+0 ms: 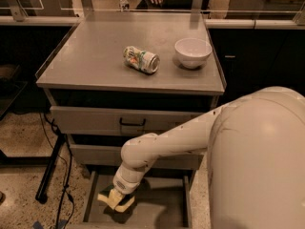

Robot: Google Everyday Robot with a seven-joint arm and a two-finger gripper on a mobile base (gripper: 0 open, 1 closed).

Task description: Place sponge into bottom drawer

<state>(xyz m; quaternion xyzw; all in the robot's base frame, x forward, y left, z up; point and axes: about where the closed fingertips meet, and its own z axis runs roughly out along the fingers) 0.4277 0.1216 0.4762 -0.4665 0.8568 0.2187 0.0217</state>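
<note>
As I read the lower left of the frame, item one: gripper (117,200), tipping a smooth cream arm, clamped on the sponge (108,197), a soft yellow foam pad held low inside the bottom drawer (162,205); whether it touches the floor I cannot tell.
Item two: that drawer, a shallow grey metal tray, flat-floored and thin-walled, standing open.
Item three: matt grey cabinet top (90,56), frame centre, bearing a printed drink can (140,59) on its side and, apart to its right, a round white bowl (193,52).
Item four: grey drawer front (86,120) with a black bar handle (132,123).
</note>
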